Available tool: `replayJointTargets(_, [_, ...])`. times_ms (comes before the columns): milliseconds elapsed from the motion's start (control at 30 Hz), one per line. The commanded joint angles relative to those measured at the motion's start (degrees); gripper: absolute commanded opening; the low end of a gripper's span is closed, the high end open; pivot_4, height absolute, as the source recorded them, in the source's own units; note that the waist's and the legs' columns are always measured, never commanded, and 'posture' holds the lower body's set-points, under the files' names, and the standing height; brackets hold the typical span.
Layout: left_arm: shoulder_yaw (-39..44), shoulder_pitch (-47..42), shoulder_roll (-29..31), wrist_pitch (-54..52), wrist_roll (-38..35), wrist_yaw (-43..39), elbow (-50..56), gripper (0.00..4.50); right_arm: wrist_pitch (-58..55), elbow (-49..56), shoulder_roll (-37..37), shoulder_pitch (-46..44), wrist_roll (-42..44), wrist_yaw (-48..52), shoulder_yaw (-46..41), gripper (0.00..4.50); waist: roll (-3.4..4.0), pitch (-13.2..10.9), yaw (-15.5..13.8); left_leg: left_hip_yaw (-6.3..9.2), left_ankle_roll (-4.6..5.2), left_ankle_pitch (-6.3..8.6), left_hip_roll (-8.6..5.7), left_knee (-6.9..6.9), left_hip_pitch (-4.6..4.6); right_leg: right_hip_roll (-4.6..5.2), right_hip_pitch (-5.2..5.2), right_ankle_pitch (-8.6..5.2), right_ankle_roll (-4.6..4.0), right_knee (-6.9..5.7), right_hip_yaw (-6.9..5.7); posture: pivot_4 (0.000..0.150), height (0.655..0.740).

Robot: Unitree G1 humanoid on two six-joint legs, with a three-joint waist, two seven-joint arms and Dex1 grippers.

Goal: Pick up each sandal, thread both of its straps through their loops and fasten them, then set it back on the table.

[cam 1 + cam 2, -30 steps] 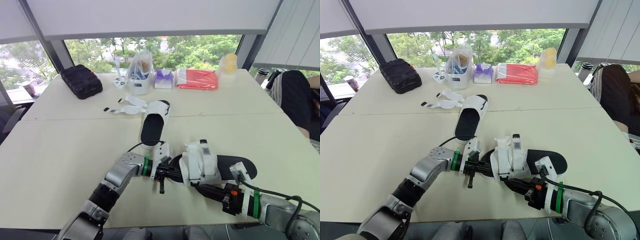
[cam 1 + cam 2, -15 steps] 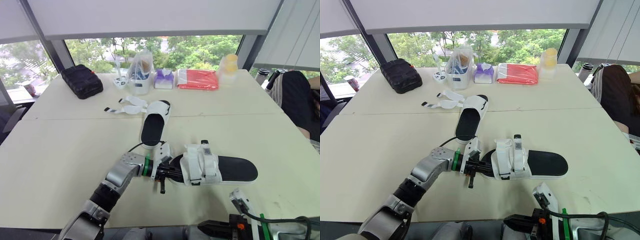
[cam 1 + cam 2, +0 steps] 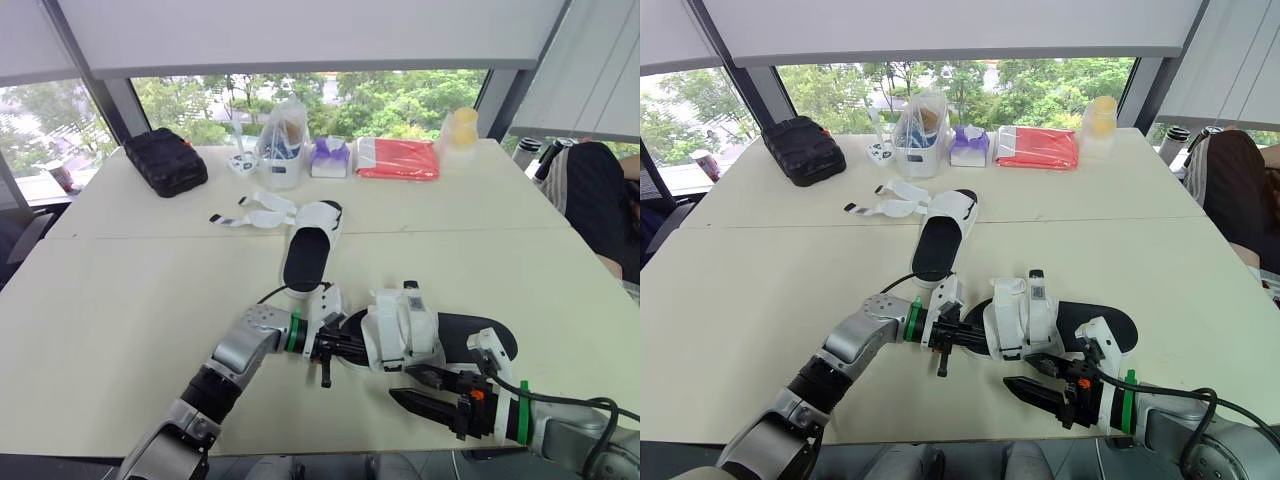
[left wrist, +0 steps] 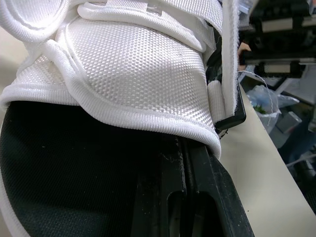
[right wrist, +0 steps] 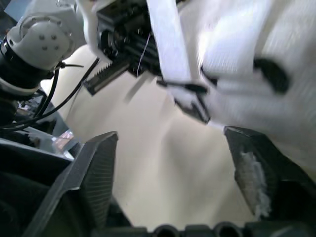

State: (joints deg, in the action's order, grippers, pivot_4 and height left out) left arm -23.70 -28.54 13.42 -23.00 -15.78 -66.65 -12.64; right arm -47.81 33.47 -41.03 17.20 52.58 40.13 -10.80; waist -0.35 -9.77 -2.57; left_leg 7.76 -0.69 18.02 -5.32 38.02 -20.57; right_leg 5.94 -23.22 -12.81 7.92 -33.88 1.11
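Observation:
The near sandal (image 3: pixel 440 338) has a black footbed and white straps and lies on the table (image 3: pixel 120 320). My left gripper (image 3: pixel 338 347) is shut, its black fingers (image 4: pixel 190 197) pushed in at the toe, lying on the footbed under the white upper (image 4: pixel 133 74). My right gripper (image 3: pixel 416 391) stands open just off the sandal's near side, a strap end with a black buckle (image 5: pixel 190 101) hanging ahead of its fingers (image 5: pixel 96 170). A second sandal (image 3: pixel 304 258) lies farther back, its loose straps (image 3: pixel 252 213) spread out to the left.
Along the far edge stand a black bag (image 3: pixel 165 162), a clear plastic bag of items (image 3: pixel 280 145), a purple pack (image 3: pixel 329 158), a red package (image 3: pixel 398 158) and a yellow bottle (image 3: pixel 458 135). A person (image 3: pixel 600 200) sits at the right. The table's front edge is close.
My right gripper, shut at the sandal's straps a second ago, drew back to the table's front edge, then returned beside the sandal with its fingers open. The left arm has held still.

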Motion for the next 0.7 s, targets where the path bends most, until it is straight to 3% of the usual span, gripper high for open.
replayJointTargets(33, [-1.4, 0.72, 0.56, -0.96, 3.16, 1.88, -3.45, 0.0, 0.48, 0.0, 0.38, -1.06, 0.79, -0.4, -1.79, 3.81, 0.0, 0.0, 0.02, 0.0, 0.0, 0.0, 0.0, 0.0, 0.0, 0.0, 0.0, 0.03, 0.05, 0.0, 0.0, 0.15, 0.74])
replayJointTargets(400, [-1.28, 0.67, 0.34, -0.95, 3.12, 1.94, -3.67, 0.0, -1.65, 0.67, 3.43, -4.13, 5.47, -2.29, -0.45, 3.81, 0.0, 0.0, 0.32, -0.02, 0.0, 0.0, 0.04, 0.0, 0.07, -0.04, 0.0, 0.01, -0.06, -0.02, 0.02, 0.15, 0.74])
replayJointTargets(500, [-1.21, 0.64, 0.22, -0.84, 3.17, 2.02, -3.76, 0.0, -1.45, -0.15, 4.41, -4.54, 4.05, -2.56, 1.24, 2.99, 0.01, 0.0, 0.3, -0.02, 0.0, 0.0, 0.05, 0.0, 0.07, -0.04, 0.0, 0.01, -0.06, -0.02, 0.02, 0.15, 0.74])
replayJointTargets(700, [-1.05, 0.72, 0.02, -0.86, 3.27, 2.25, -3.74, 0.0, -1.12, -2.26, 6.68, -6.1, 3.35, -3.5, 1.23, 0.04, 0.02, 0.01, 0.16, -0.01, 0.0, 0.0, 0.01, 0.0, -0.01, -0.02, -0.05, 0.11, 0.08, -0.01, 0.01, 0.15, 0.74])
